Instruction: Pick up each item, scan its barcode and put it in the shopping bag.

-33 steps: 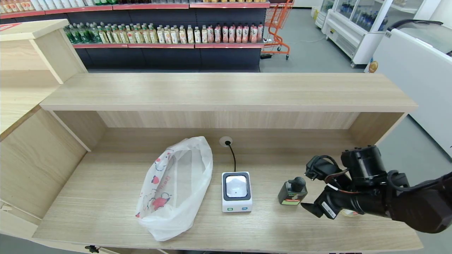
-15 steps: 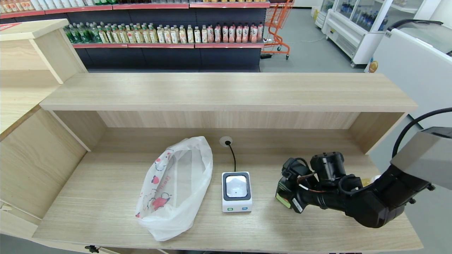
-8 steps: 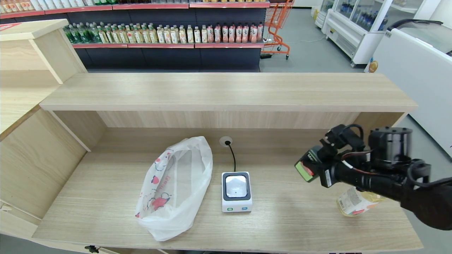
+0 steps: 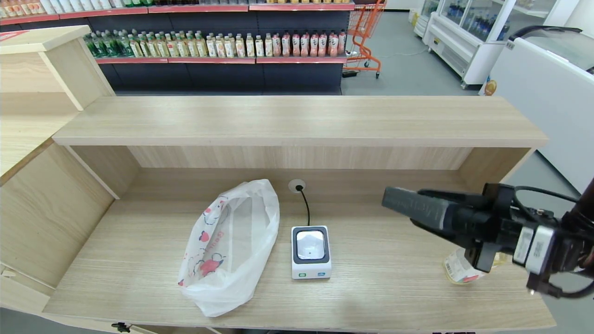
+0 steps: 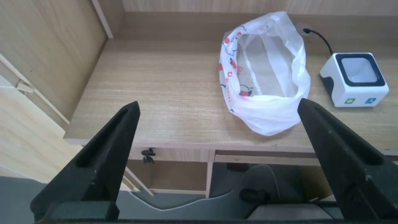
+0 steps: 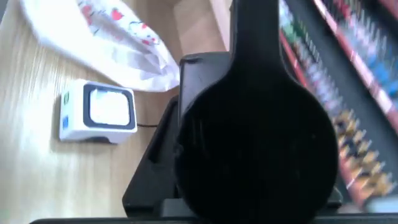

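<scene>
head view: the scanner (image 4: 311,250) sits mid-counter (image 4: 139,260), and the shopping bag (image 4: 232,246) is lying just left of it. the right gripper (image 4: 401,204) hangs up off the counter, right of the scanner. a yellowish bottle (image 4: 457,271) sits further right of the scanner, partly behind the arm.

left wrist view: the left gripper (image 5: 217,106) is spread wide, out by the counter's near edge, left of the scanner.

right wrist view: the right gripper is pinching the dark bottle (image 6: 261,143), held above the counter with the scanner lower down beside it.
</scene>
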You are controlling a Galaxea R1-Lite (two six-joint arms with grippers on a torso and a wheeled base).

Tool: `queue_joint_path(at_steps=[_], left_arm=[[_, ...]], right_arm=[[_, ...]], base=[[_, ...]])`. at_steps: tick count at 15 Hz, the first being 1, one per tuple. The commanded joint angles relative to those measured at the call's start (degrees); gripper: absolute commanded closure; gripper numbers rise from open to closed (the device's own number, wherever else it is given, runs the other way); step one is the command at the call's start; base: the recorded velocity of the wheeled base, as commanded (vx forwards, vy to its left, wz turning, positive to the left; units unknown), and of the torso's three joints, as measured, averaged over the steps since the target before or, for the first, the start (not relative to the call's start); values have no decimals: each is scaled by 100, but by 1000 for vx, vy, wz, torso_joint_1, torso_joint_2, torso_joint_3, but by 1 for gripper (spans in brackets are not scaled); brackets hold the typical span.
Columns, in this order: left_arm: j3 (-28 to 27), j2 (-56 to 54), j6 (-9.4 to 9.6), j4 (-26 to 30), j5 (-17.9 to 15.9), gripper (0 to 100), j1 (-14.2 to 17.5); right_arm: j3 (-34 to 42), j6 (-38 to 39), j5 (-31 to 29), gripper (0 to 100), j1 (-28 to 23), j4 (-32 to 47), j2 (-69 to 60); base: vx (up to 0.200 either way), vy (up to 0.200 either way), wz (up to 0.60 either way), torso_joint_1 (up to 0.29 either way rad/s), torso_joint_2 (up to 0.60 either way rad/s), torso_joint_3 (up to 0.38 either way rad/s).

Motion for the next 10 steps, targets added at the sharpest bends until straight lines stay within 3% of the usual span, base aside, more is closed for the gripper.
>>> queue_joint_path(at_steps=[1, 2, 4, 5, 7, 10], left_arm=[[0, -2, 0, -1, 0, 0, 7], [0, -2, 0, -1, 0, 0, 7], [0, -2, 0, -1, 0, 0, -2], [0, -2, 0, -1, 0, 0, -2], [0, -2, 0, -1, 0, 0, 7], [0, -2, 0, -1, 0, 0, 7]], right_arm=[[54, -1935, 749, 100, -47, 892, 177], [28, -3754, 802, 100, -29, 1807, 177], [-7, -5512, 802, 100, 472, 2439, 177], [-7, -5811, 758, 100, 621, 2457, 195], [-51, -6971, 529, 100, 1412, 2439, 573], [-174, -7578, 529, 100, 1860, 2431, 749]], base=[[0, 0, 0, 0, 0, 0], [0, 0, 0, 0, 0, 0], [0, 0, 0, 0, 0, 0], [0, 0, 0, 0, 0, 0], [0, 0, 0, 0, 0, 0], [0, 0, 0, 0, 0, 0]])
